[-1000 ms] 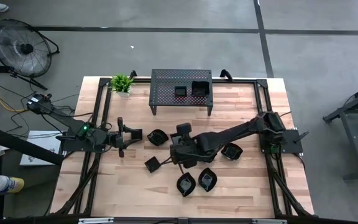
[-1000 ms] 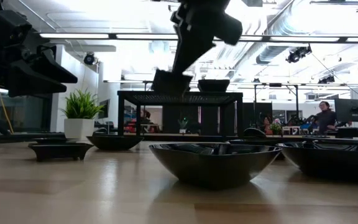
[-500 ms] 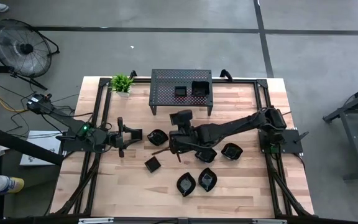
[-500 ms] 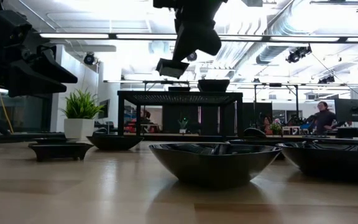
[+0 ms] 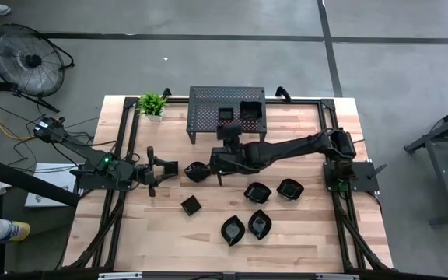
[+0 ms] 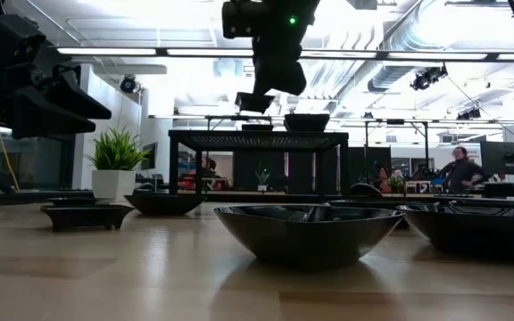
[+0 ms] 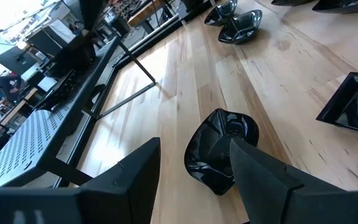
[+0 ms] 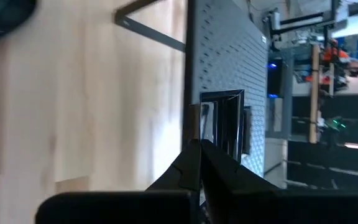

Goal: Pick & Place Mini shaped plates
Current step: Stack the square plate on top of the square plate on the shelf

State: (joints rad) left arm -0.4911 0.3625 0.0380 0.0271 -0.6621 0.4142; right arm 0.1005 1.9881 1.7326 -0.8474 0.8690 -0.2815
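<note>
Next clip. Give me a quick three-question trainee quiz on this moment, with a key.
1. True or false: the left end effector grips a mini plate.
2. How many mini plates sit on the perforated stand? A one, B two, C four.
3. Fill in: the raised plate is held by the ___ arm.
Key: 1 false, it is open near a leaf-shaped plate; 2 B; 3 right, clamped in the right end effector.

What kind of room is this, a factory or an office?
Probably a robotics lab or open workshop. A wooden table holds two arms, and a floor fan stands on bare concrete. Behind, ceiling ducts run above a person at workstations.
</note>
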